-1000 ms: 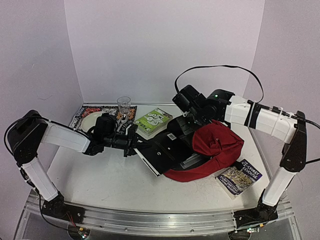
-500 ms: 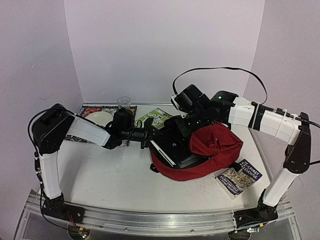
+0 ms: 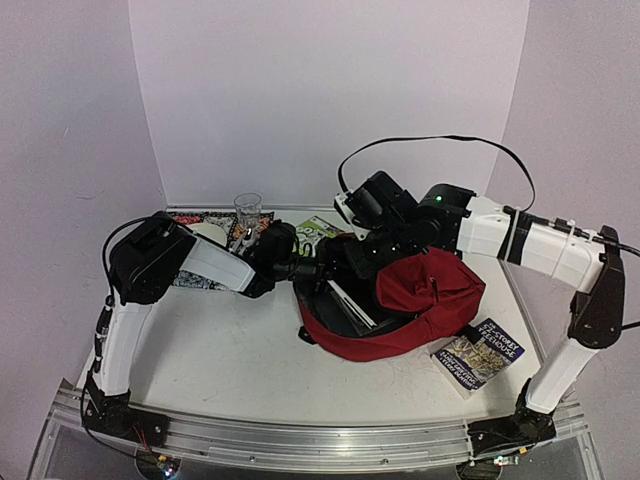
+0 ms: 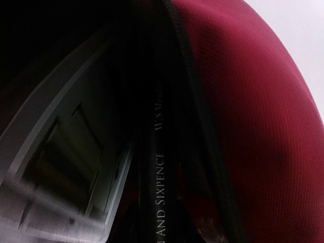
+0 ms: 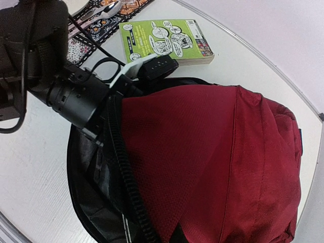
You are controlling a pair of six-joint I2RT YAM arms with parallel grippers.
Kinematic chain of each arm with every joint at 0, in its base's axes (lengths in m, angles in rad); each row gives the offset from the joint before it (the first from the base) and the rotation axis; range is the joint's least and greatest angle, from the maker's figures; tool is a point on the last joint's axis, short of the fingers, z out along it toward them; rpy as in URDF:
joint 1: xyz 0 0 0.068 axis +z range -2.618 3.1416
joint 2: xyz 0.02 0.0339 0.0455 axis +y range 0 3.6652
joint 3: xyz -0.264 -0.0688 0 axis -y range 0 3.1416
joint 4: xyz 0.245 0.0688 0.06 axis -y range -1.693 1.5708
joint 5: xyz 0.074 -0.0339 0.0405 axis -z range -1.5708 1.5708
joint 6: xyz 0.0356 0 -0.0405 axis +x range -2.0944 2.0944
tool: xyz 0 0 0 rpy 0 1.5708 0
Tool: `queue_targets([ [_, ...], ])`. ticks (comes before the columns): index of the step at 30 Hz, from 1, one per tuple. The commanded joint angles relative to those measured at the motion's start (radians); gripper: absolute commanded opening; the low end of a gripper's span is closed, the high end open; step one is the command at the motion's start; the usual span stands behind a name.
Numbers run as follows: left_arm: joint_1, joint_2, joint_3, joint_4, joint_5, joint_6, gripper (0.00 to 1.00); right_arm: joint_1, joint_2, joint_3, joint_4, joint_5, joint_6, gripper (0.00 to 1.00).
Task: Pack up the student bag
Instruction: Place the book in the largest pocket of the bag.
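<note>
The student bag point(image 3: 425, 300), dark red with black zips, lies right of centre with its mouth open to the left. My left gripper point(image 3: 322, 274) is reaching into that mouth, shut on a dark book point(image 3: 345, 302). The left wrist view shows the book's spine point(image 4: 158, 192), lettered "AND SIXPENCE", against the bag's red wall point(image 4: 253, 126); the fingers are lost in the dark there. My right gripper point(image 3: 388, 260) is shut on the bag's upper flap point(image 5: 202, 162) and holds it lifted. The left wrist point(image 5: 76, 96) shows at the zip edge.
A green book point(image 3: 318, 230) lies behind the bag, also in the right wrist view point(image 5: 164, 40). A blue book point(image 3: 480, 355) lies front right. A glass point(image 3: 247, 212) and a plate point(image 3: 205, 233) stand on a patterned mat point(image 3: 180, 222) at back left.
My left arm has pushed right, carrying the dark book from outside the bag's mouth into it. The right gripper has kept the flap raised, and the flap has shifted slightly to the left.
</note>
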Motion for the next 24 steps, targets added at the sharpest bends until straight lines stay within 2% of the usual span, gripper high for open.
queue_targets([
  [1,-0.002,0.05,0.144,0.155,0.003,-0.027,0.0,0.024,-0.059,-0.009,0.027,-0.02,-0.01,0.0],
  [8,0.016,0.099,0.201,0.156,-0.019,-0.024,0.02,0.029,-0.088,-0.057,0.026,-0.007,0.013,0.0],
  [10,0.018,0.116,0.2,0.155,-0.019,-0.026,0.09,0.029,-0.095,-0.067,0.026,-0.002,0.018,0.0],
  [14,0.026,0.103,0.161,0.156,-0.037,-0.033,0.37,0.029,-0.108,-0.087,0.026,0.019,0.028,0.0],
  [16,0.034,0.076,0.129,0.154,-0.048,-0.035,0.44,0.028,-0.112,-0.098,0.026,0.035,0.032,0.0],
  [20,0.045,0.021,0.065,0.151,-0.069,-0.04,0.49,0.028,-0.113,-0.113,0.026,0.067,0.038,0.0],
  [24,0.05,-0.025,-0.004,0.14,-0.087,-0.037,0.62,0.027,-0.104,-0.115,0.025,0.086,0.041,0.0],
])
